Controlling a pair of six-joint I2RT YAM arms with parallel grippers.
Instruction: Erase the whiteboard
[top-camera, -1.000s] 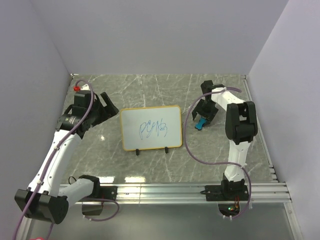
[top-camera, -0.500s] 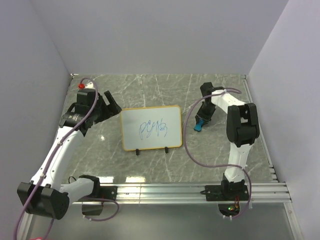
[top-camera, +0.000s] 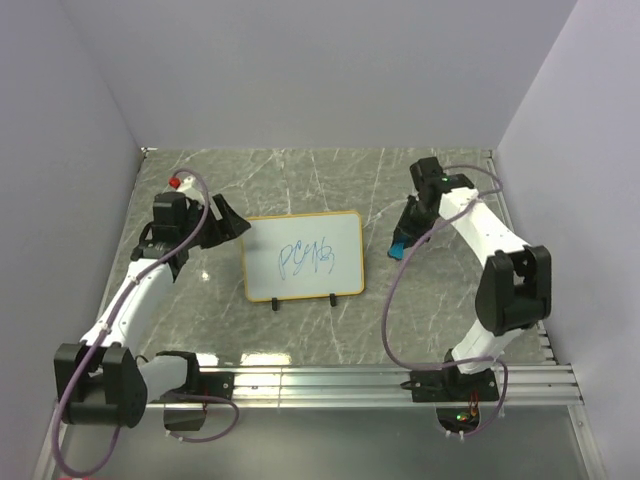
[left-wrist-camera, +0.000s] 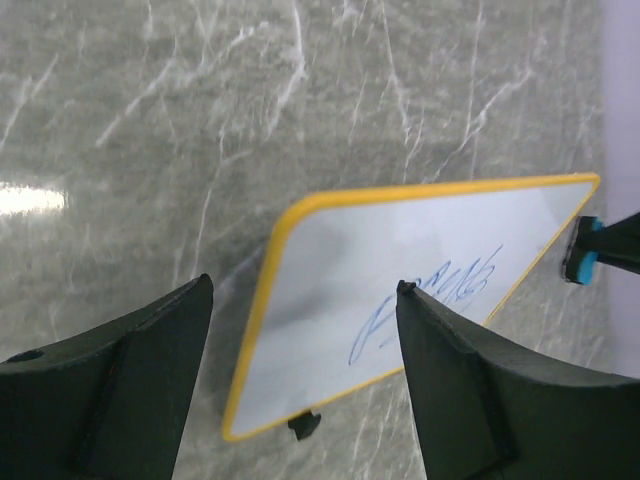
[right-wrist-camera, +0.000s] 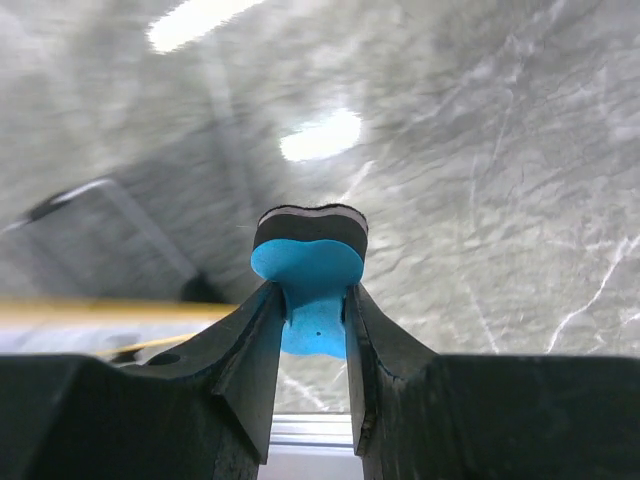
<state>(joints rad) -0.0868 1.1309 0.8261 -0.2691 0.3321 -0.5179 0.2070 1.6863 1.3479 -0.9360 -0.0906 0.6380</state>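
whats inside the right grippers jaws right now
A small blue bow-shaped eraser with a black felt face sits pinched between the fingers of the right gripper. Its top sticks out; the lower part is covered by those fingers.

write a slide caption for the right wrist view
Right gripper shut on the blue eraser, with the whiteboard edge at lower left.

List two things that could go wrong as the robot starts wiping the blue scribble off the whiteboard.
The right pincer pinches only the narrow waist of the blue eraser; pressing down could twist it loose. The whiteboard lies unheld, with the left pincer open near its corner, so a wipe might slide it.
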